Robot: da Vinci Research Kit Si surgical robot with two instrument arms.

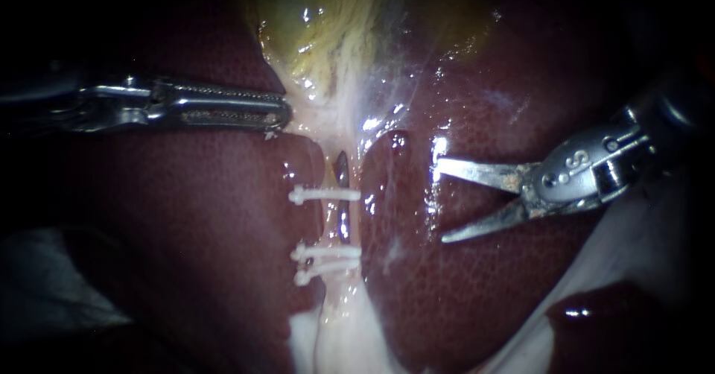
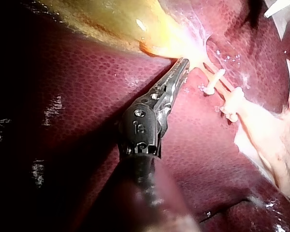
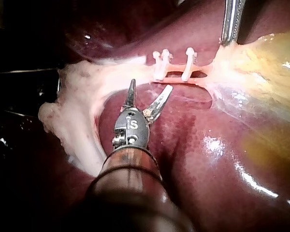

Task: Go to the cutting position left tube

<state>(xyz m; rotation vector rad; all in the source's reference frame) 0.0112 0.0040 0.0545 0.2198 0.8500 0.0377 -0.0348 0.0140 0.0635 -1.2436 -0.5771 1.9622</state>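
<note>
While its shaft slants in over the liver (image 1: 186, 232), the right instrument (image 1: 442, 201) holds its end effector released: two blades spread wide and empty, the tips pointing at the tube (image 1: 333, 225) but stopping short of it. Ahead of those blades the tube runs crosswise. It carries one clip (image 1: 325, 194) and a pair of clips (image 1: 328, 255), with a bare stretch between them. Beyond the tube, the left instrument (image 1: 281, 117) lies level, its end effector clenched on pale tissue (image 1: 335, 113) just under the gallbladder (image 1: 328, 39).
</note>
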